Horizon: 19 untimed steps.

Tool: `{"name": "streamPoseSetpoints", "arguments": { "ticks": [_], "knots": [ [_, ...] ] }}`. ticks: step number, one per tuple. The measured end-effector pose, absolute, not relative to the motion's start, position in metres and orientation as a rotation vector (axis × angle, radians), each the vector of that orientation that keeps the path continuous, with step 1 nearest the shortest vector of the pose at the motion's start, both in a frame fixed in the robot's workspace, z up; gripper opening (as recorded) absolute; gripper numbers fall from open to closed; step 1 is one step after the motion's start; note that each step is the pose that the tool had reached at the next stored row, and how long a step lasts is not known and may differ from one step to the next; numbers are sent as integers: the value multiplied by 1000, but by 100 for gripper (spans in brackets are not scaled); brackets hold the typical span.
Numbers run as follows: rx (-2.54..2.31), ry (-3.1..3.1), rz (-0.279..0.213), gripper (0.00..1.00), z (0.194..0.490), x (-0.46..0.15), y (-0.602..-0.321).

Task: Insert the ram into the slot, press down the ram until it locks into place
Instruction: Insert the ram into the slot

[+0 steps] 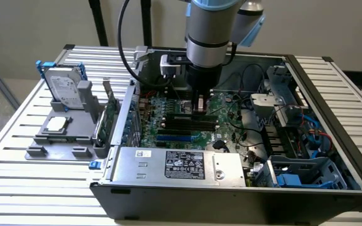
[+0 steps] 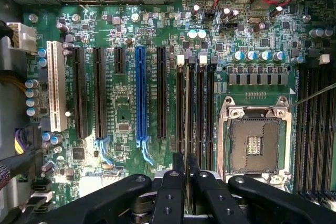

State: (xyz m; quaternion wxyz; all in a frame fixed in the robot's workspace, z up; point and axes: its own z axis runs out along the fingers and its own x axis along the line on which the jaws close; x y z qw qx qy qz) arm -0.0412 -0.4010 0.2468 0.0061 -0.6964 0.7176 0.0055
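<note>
In the wrist view my gripper (image 2: 187,170) is shut on the ram (image 2: 187,114). The ram shows edge-on as a thin strip, lined up along the row of black memory slots (image 2: 200,108) beside the processor socket. It sits between two of those sockets, right over one slot. Whether it rests in that slot or hangs just above it I cannot tell. In the exterior view the gripper (image 1: 200,109) reaches straight down into the open computer case, its tip right at the black slots (image 1: 187,123) in the middle of the motherboard.
A blue slot (image 2: 140,93), black expansion slots and a white slot (image 2: 56,85) lie parallel on one side, the open processor socket (image 2: 254,140) on the other. The power supply (image 1: 177,165), cables and drive cages (image 1: 294,117) crowd the case. Outside stand a grey fixture (image 1: 61,136), a hard drive (image 1: 64,87) and a green card (image 1: 111,117).
</note>
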Motion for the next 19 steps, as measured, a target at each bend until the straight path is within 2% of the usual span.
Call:
{"name": "streamPoseSetpoints", "arguments": {
  "ticks": [19],
  "knots": [
    [-2196,2245,-1,13,236,-42,-400]
  ]
}}
